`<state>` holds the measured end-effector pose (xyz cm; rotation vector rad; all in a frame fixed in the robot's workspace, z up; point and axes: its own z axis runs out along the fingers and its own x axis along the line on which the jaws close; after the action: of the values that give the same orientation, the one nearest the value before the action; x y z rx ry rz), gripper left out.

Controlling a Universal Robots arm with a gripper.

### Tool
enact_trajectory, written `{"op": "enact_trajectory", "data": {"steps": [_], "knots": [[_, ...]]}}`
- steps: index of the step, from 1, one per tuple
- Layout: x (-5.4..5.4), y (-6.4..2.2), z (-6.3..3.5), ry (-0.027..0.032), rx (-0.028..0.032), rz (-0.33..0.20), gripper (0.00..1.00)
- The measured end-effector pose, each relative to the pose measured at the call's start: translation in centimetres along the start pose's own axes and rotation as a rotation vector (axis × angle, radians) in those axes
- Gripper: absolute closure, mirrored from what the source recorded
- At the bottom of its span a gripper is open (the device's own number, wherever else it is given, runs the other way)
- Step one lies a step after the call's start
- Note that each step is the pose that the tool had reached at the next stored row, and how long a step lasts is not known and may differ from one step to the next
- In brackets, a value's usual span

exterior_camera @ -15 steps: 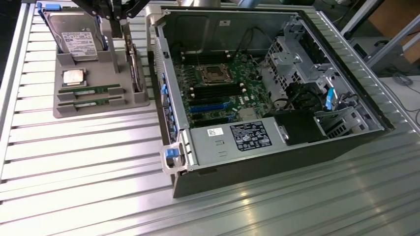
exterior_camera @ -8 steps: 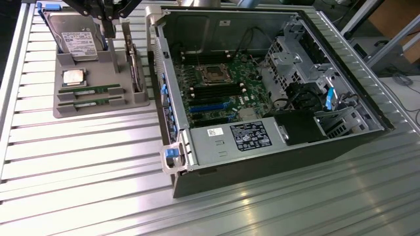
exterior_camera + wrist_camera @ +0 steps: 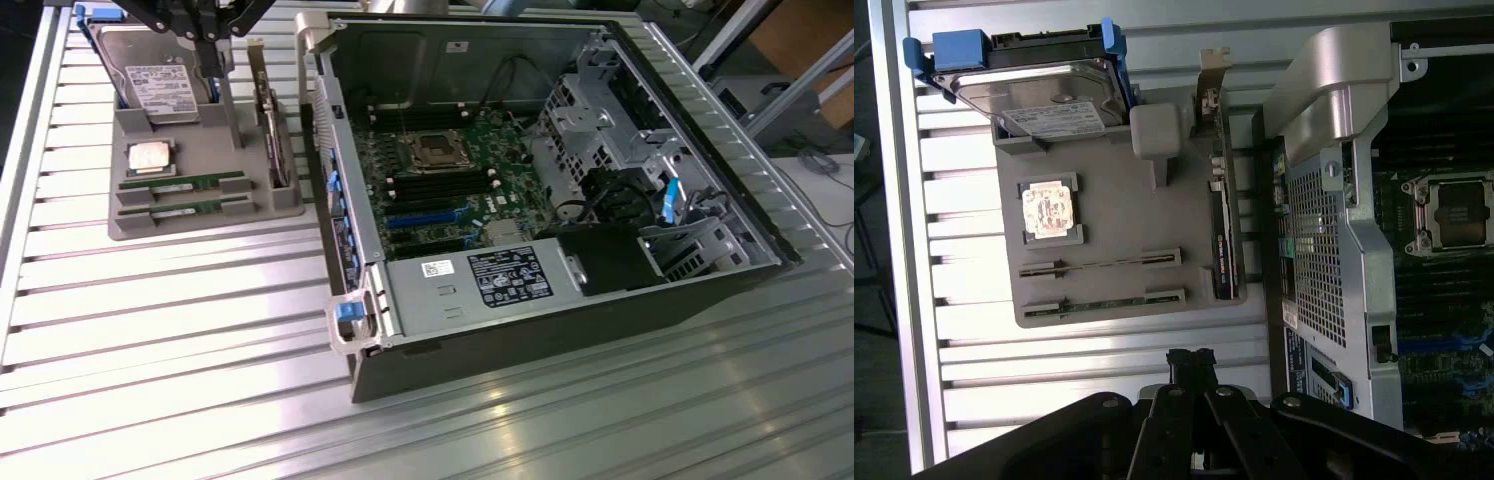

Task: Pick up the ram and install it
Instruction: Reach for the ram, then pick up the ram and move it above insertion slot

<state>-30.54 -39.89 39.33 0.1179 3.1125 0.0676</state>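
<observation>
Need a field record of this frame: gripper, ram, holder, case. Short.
gripper: shut, holding nothing, above the holder
ram: two green sticks side by side in the holder's slots, neither touched
holder: gray, on the slatted table, to the exterior view's left of the case
also in holder: hard drive, processor
case: side open, motherboard exposed
task state: ram not yet picked up
</observation>
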Motion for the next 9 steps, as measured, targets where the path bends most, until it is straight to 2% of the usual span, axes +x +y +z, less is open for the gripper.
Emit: {"op": "enact_trajectory", "data": {"steps": [9], "knots": [[0.01,0.00,-0.01,0.0008,-0.0003,-0.014,0.89]]}}
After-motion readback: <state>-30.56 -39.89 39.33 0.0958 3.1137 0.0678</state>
